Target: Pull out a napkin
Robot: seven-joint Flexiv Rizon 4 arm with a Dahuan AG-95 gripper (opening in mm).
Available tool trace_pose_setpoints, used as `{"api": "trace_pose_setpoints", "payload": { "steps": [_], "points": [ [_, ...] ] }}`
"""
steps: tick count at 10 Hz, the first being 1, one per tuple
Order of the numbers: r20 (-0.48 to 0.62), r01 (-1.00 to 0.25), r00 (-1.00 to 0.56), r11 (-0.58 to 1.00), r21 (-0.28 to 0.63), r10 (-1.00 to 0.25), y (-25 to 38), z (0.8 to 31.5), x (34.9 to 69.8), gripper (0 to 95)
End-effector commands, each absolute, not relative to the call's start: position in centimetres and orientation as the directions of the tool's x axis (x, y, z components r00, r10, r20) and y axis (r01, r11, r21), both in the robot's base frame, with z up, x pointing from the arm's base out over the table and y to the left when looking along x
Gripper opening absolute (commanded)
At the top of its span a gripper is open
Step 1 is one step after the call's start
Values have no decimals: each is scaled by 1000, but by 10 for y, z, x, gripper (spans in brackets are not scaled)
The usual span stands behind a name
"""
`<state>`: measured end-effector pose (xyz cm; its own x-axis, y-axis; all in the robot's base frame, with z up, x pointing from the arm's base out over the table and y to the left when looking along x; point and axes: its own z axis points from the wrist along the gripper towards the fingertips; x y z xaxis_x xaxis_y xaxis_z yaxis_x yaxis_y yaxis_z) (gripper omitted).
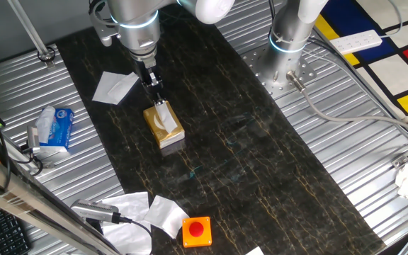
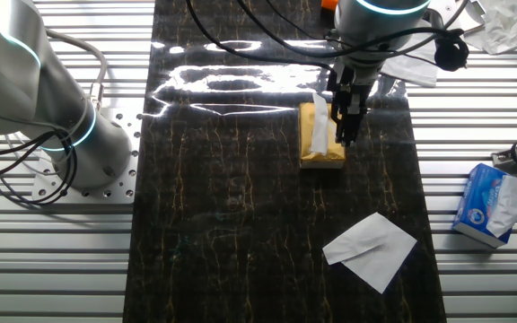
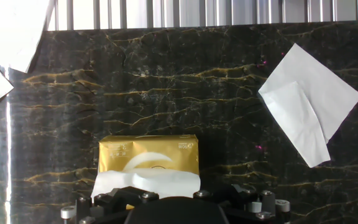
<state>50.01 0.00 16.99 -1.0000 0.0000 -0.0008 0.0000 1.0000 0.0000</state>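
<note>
Near the middle of the dark marbled table (image 1: pixel 261 163), the end effector (image 1: pixel 159 99) hangs over the tan-gold tissue box (image 1: pixel 164 127). Its fingertips are open near the napkin (image 2: pixel 319 131), a soft creased white tuft rising from the box's top slot, and they do not pinch it. Hand view cuts off the tuft's lower edge behind the black mount. A flat folded sheet (image 2: pixel 371 248) lies well apart.

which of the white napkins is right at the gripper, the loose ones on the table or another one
The napkin sticking out of the tan-gold tissue box, directly under the gripper. The folded sheet and the crumpled ones lie loose on the dark mat, well apart.
</note>
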Motion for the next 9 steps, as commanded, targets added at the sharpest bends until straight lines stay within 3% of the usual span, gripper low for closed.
{"api": "trace_pose_setpoints", "payload": {
  "steps": [1,9],
  "points": [
    [37,-122,-992,992,23,-123,-1,170,500,0],
    [47,-127,-991,992,18,-128,-4,172,498,0]
  ]
}}
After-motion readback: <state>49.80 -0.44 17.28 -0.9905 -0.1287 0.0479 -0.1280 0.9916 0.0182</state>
